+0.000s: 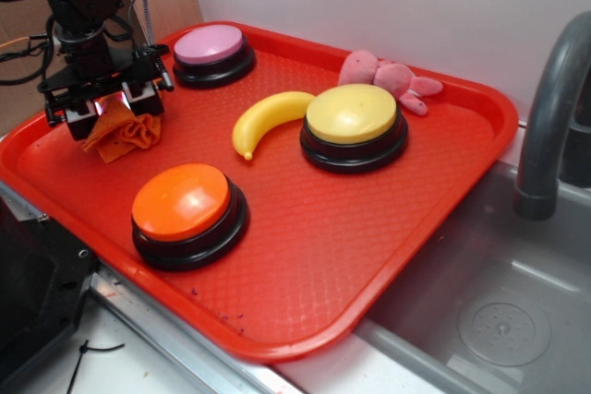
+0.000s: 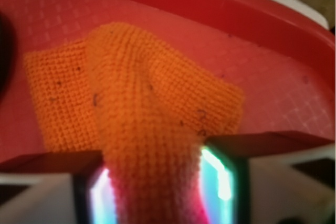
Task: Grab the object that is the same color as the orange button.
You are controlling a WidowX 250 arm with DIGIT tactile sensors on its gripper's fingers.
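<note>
The orange cloth rag [image 1: 125, 134] sits at the far left of the red tray [image 1: 369, 256], bunched in soft folds. My gripper [image 1: 109, 106] is right over it, shut on a pulled-up fold of the rag. In the wrist view the knitted orange rag [image 2: 142, 108] rises between my two fingers [image 2: 223, 182], which press on it from both sides, while its lower part still rests on the tray [image 2: 262, 77]. The orange button [image 1: 185, 209], with a glossy domed top and a black base, stands at the tray's front left, apart from my gripper.
A pink-topped button [image 1: 212, 51] stands at the back left. A yellow-topped button [image 1: 353, 122], a yellow banana [image 1: 263, 120] and a pink plush toy [image 1: 388, 76] lie mid and back right. A grey sink [image 1: 489, 311] with a faucet [image 1: 549, 108] lies to the right.
</note>
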